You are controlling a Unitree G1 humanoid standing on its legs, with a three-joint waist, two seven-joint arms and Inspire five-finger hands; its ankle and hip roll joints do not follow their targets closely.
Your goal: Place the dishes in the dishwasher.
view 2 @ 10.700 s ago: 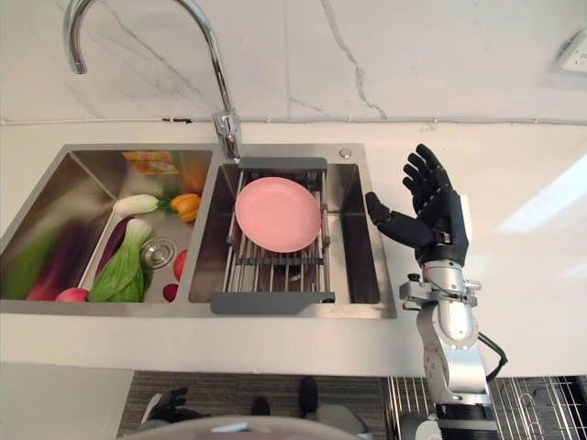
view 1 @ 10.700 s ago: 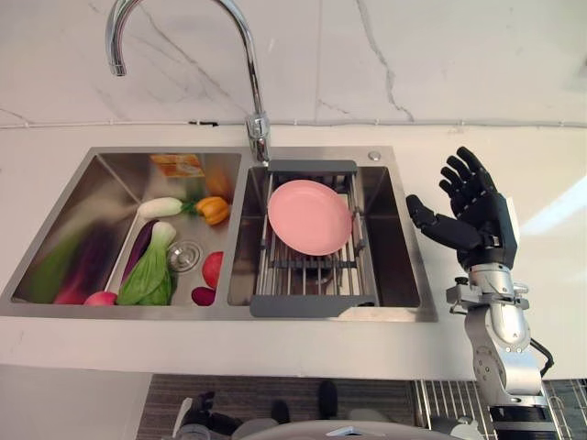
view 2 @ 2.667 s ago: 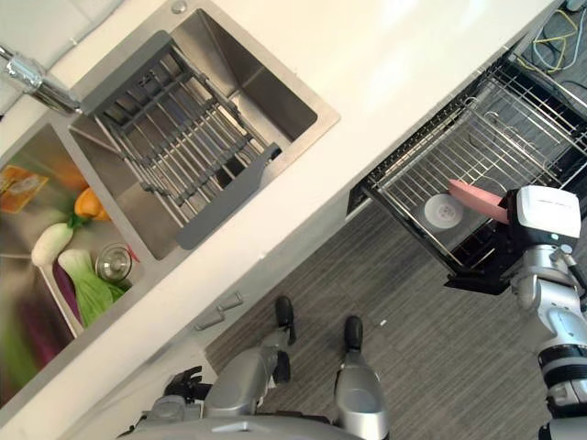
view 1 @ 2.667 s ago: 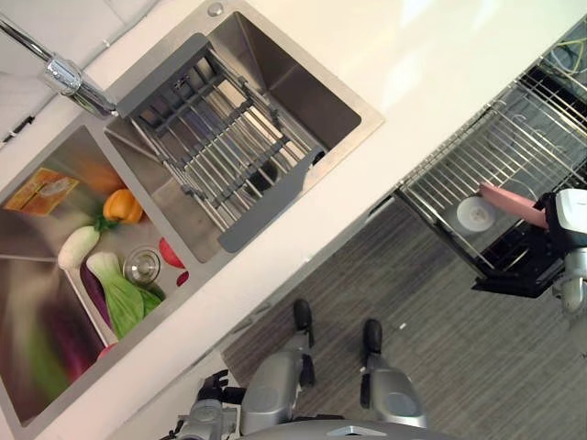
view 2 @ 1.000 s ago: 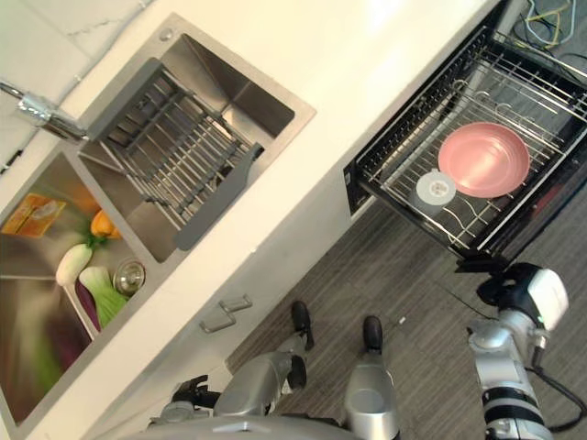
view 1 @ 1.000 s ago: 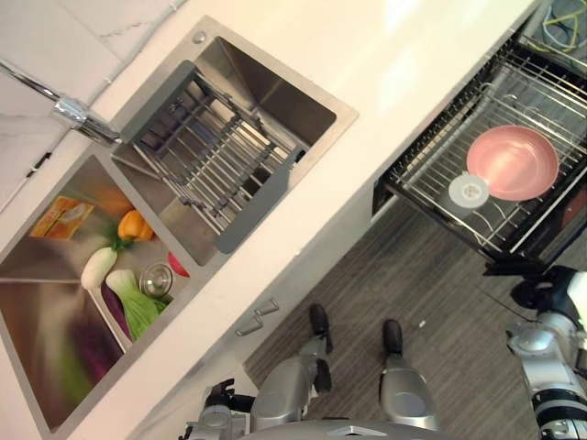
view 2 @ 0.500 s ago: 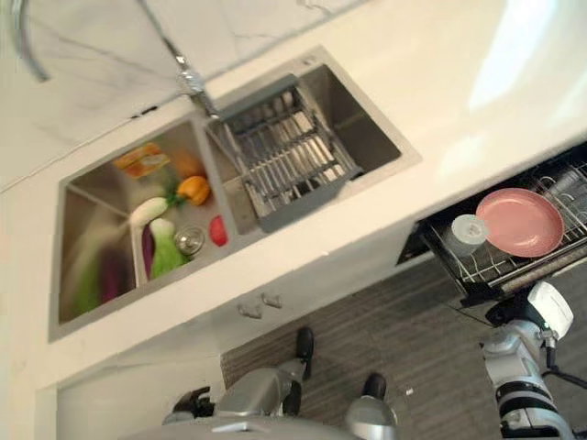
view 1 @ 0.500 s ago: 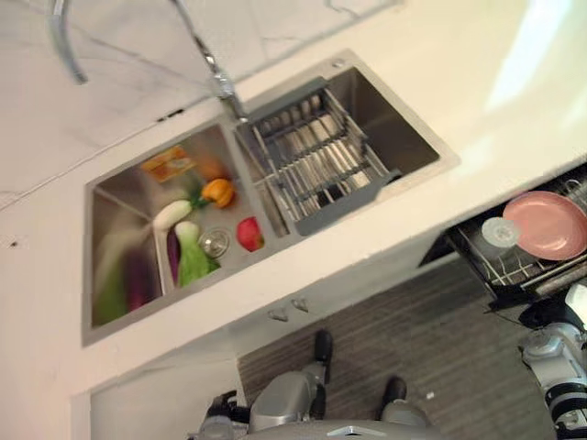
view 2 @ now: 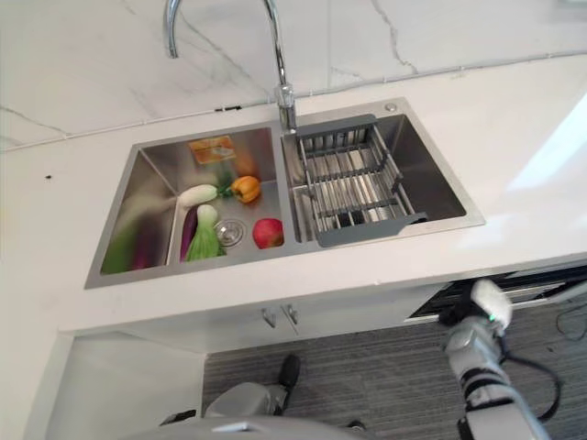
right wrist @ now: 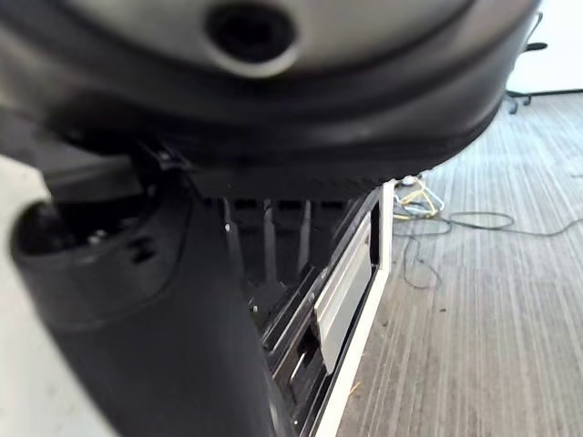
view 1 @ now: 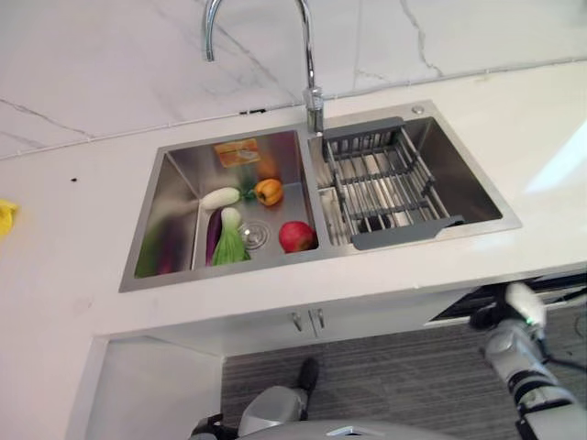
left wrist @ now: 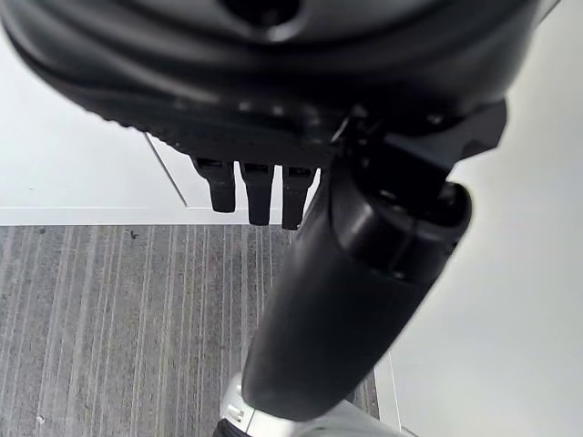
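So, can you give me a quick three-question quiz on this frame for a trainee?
1. True or false: a pink plate lies on the drying rack.
2. Which basin of the sink holds the vegetables? A) the robot's left B) the robot's right
3. What colour is the round fruit beside the drain?

Key: 1 false, the rack is bare; 2 A; 3 red.

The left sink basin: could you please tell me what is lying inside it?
In the left basin: a red apple, an orange pepper, a white radish, a purple eggplant, a green leafy vegetable and the drain. Blurred shapes along the far left wall cannot be identified.
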